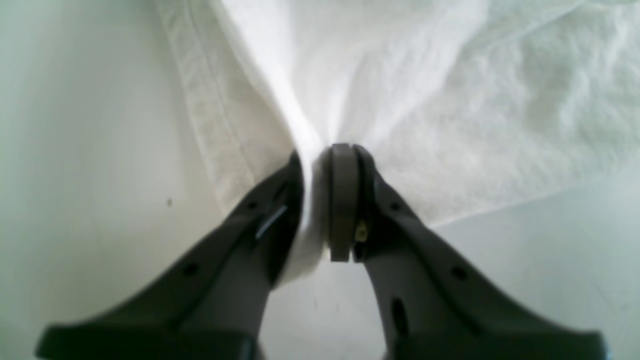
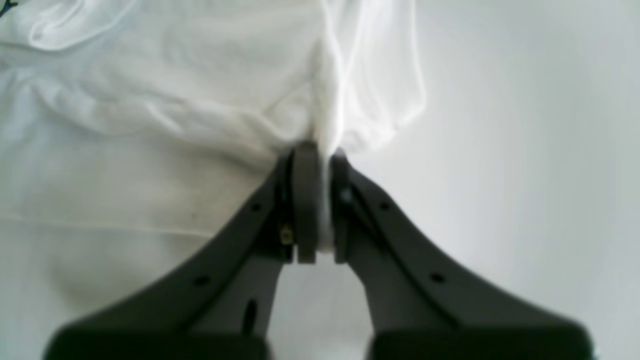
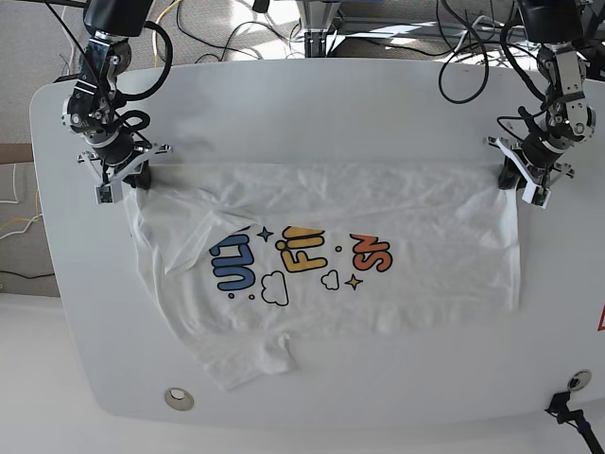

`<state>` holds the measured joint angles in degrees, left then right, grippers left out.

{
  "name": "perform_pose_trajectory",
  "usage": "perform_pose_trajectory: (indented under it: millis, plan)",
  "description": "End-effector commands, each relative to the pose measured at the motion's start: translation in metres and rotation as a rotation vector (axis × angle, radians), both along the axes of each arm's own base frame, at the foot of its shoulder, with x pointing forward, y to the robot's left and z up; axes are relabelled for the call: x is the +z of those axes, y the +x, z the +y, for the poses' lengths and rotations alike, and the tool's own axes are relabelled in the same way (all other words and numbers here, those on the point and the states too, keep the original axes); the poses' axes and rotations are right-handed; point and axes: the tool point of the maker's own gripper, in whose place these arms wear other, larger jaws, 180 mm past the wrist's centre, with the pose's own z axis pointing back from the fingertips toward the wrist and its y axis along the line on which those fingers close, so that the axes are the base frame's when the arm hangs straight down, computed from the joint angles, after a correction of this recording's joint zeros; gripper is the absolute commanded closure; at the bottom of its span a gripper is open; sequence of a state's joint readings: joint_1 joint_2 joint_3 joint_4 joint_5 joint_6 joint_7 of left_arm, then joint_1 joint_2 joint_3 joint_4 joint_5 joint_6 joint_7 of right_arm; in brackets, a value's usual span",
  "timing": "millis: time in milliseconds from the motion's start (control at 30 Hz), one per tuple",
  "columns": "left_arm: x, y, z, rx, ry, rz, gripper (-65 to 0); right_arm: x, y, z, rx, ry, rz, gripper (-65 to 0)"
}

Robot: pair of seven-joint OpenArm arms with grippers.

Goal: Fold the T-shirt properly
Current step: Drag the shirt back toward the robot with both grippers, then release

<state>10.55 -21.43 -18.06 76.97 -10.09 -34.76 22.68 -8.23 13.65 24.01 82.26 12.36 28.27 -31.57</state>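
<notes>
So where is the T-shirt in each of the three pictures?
Left wrist: the T-shirt fills the upper part, a fold of it pinched in the left end effector.
Right wrist: it fills the upper left, pinched in the right end effector.
Base: it lies spread across the middle of the table, print facing up.
Shared landmark: the white table under the shirt shows in every view.

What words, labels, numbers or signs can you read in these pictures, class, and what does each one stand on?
"ULL": blue bubble letters, seen sideways, on the T-shirt chest print; reading uncertain.
"Fi": yellow letters in the same print, partly folded.
"SN": orange-red letters in the same print, also sideways.
Red sign at the table edge, lower right: cut off, unreadable.
Both wrist views: no text.
</notes>
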Motion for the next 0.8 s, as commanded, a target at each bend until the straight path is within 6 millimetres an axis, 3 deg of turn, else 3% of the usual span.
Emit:
perform_pose_trajectory:
  millis: [0,133,267,400,600,767]
  plan:
    - [-0.013,-0.026,0.006,-0.03,0.067,0.099,-5.0,0.007,-0.012,-0.004,0.026,-0.06,0.039,0.0]
    - [-0.008,-0.061,0.012,-0.032,0.101,0.122,-5.0,0.008,-0.051,0.008,0.056,-0.082,0.079,0.0]
    - [-0.004,-0.093,0.004,-0.073,0.126,0.154,-5.0,0.021,-0.088,0.004,0.024,-0.115,0.09,0.0]
    - [0.007,-0.113,0.012,-0.064,0.158,0.159,-5.0,0.024,-0.114,0.007,0.043,-0.135,0.125,0.0]
    - [0.005,-0.146,0.007,-0.093,0.164,0.219,-5.2,0.024,-0.134,0.009,0.058,-0.146,0.157,0.0]
    - [0.003,-0.153,0.007,-0.095,0.164,0.236,-8.3,0.024,-0.135,0.008,0.051,-0.148,0.162,0.0]
